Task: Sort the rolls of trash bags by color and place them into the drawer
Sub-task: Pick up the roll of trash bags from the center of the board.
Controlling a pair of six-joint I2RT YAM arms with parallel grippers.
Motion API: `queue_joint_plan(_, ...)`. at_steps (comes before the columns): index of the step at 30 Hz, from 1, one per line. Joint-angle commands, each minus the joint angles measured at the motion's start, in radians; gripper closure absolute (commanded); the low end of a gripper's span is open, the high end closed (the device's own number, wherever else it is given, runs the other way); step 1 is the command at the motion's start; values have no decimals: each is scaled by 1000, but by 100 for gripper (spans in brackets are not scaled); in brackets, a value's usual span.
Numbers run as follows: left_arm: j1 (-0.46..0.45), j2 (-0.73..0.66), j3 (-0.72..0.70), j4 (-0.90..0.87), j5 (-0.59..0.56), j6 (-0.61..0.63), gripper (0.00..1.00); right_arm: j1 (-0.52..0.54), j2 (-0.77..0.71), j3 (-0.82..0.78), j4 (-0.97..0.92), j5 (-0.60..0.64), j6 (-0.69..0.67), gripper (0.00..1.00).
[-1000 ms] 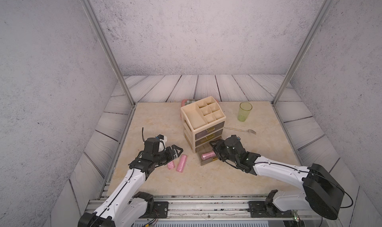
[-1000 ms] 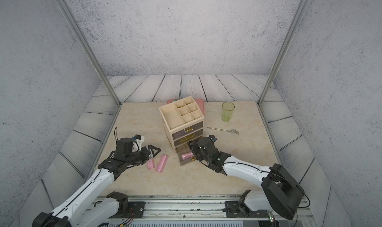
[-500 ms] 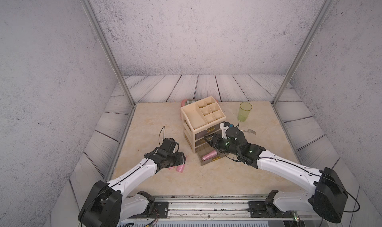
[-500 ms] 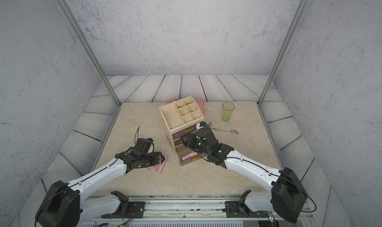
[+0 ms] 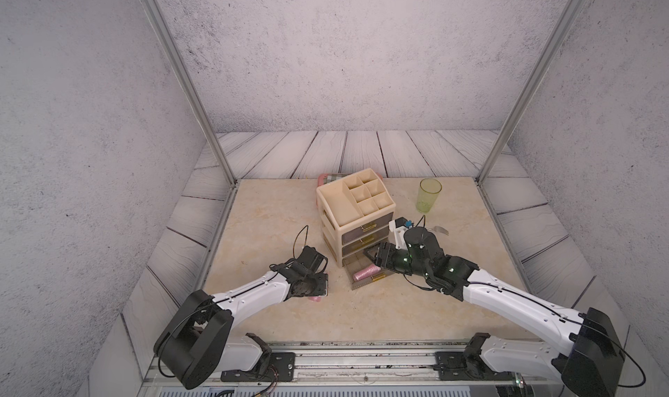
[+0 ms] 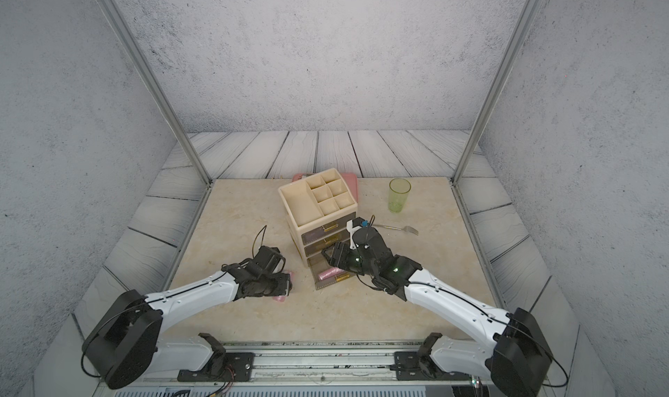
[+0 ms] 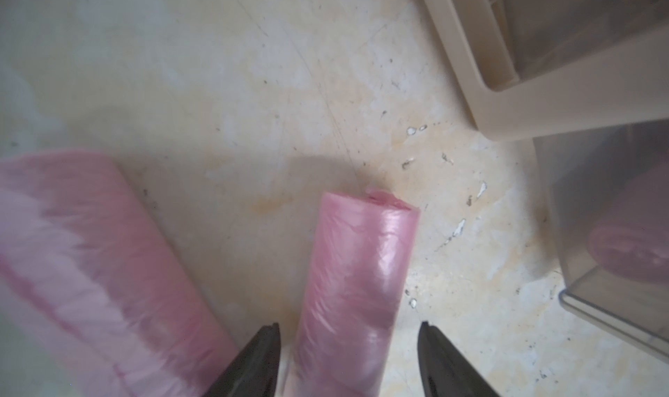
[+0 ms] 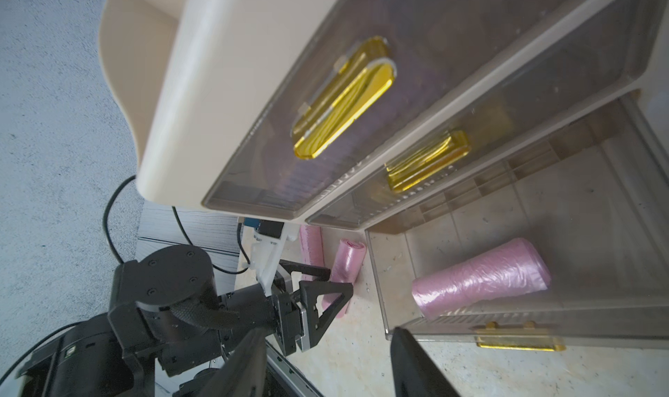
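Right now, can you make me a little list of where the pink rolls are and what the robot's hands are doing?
Bottom drawer: pulled open, holding one pink roll
Upper drawers: both shut
On the table: second pink roll, third pink roll
Left gripper: open, jaws on either side of the second pink roll, not squeezing
Right gripper: open, empty, by the bottom drawer
Farther back: green cup, fork

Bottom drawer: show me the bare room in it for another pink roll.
Bare floor runs behind the pink roll in the bottom drawer, toward the organizer. Its front strip is crowded by the roll. Beside the drawer, the left gripper straddles a second pink roll.
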Motion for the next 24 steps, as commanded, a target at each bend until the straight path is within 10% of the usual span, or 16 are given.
queue_joint_plan(1, -7, 25, -20, 32, -15, -10, 37, -8, -20, -21, 5, -31, -13, 41)
queue_joint_plan(10, -4, -75, -97, 83, 35, -48, 76, -11, -23, -8, 18, -74, -14, 38)
queue_joint_plan(24, 69, -593, -69, 88, 443, -85, 71, 40, 162, 52, 312, -263, 142, 27)
